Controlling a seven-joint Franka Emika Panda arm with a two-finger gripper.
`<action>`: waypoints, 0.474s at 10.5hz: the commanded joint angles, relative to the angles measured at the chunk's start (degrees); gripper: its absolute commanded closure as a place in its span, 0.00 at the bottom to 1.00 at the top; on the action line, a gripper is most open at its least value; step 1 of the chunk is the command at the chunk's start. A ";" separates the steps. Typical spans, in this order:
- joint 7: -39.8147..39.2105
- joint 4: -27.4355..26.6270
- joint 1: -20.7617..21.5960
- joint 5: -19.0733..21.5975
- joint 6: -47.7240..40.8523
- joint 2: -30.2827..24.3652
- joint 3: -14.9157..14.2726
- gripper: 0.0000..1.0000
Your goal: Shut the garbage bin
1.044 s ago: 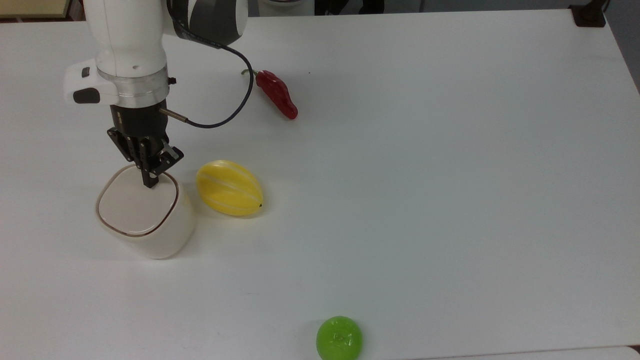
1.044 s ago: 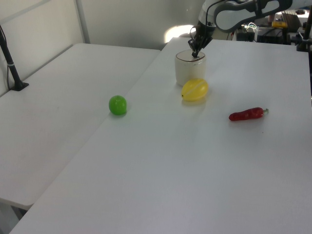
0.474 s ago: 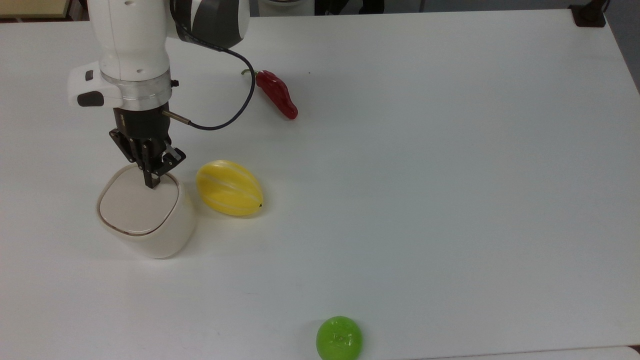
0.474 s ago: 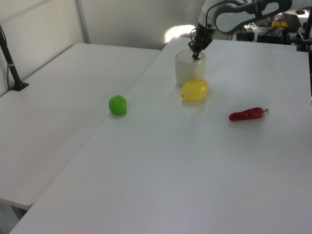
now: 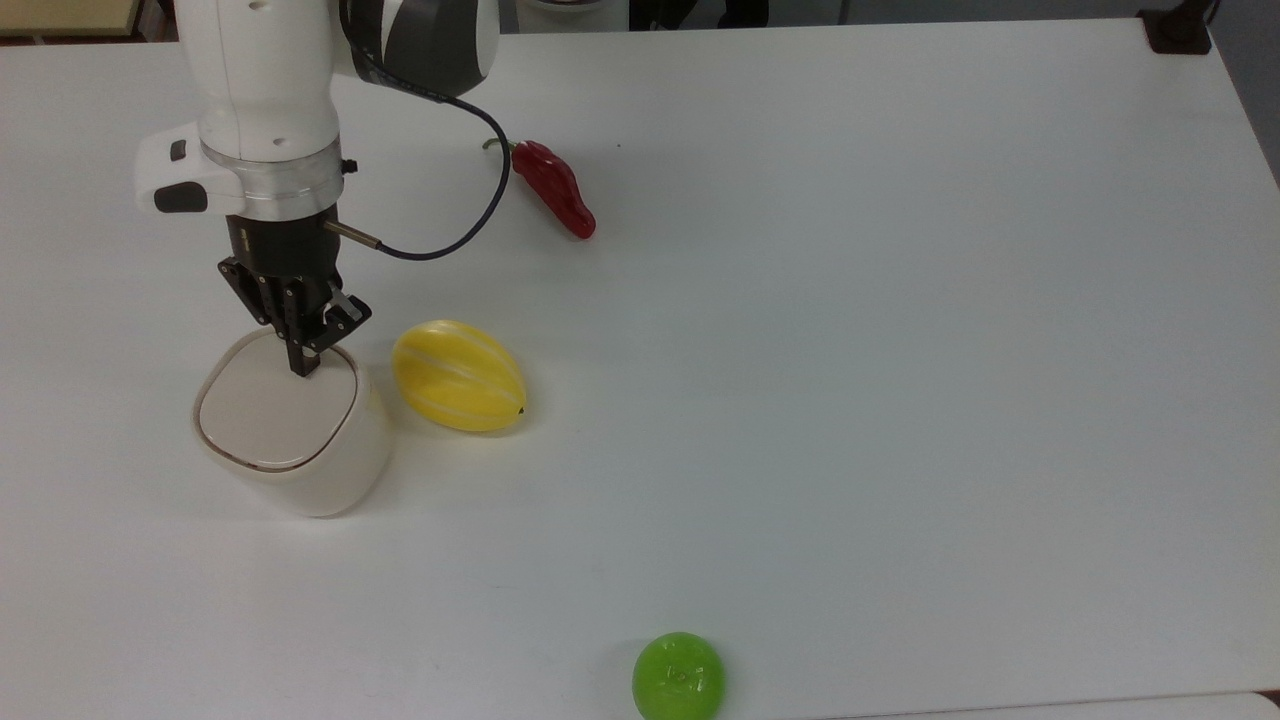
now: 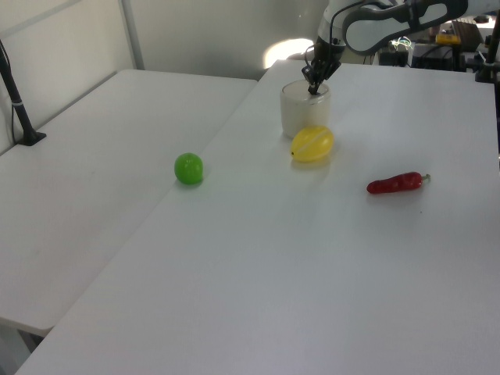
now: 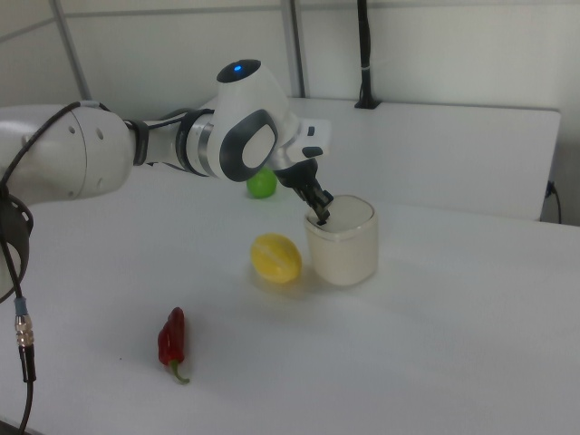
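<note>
Cream-white and glossy, the small rounded-square garbage bin (image 5: 300,450) stands on the white counter (image 5: 850,400) at about nine o'clock in the top view, its flat beige lid (image 5: 275,410) lying level inside the rim. In the right view the lid (image 7: 349,212) also looks seated flush, so the closing step appears to be at its end, though whether the latch has caught cannot be judged from here.

The black two-finger tool (image 5: 300,368) has its tips drawn together with nothing between them, and they meet the lid near its twelve-o'clock edge in the top view, pressing or just resting on it. The next move probably calls for a straight lift clear of the lid, without dragging sideways and tipping the light bin.

The arm comes down almost vertically from the top view's twelve o'clock, its white wrist just beyond the bin's far edge, a dark cable looping off towards three o'clock. In the left view the tool (image 6: 314,88) points down onto the bin (image 6: 303,109).

A yellow striped plastic melon (image 5: 458,376) sits just beside the bin at its three o'clock, apart from it.
</note>
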 commanded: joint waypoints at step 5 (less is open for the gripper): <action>2.54 -1.64 2.99 -1.37 -8.87 -7.32 -0.13 1.00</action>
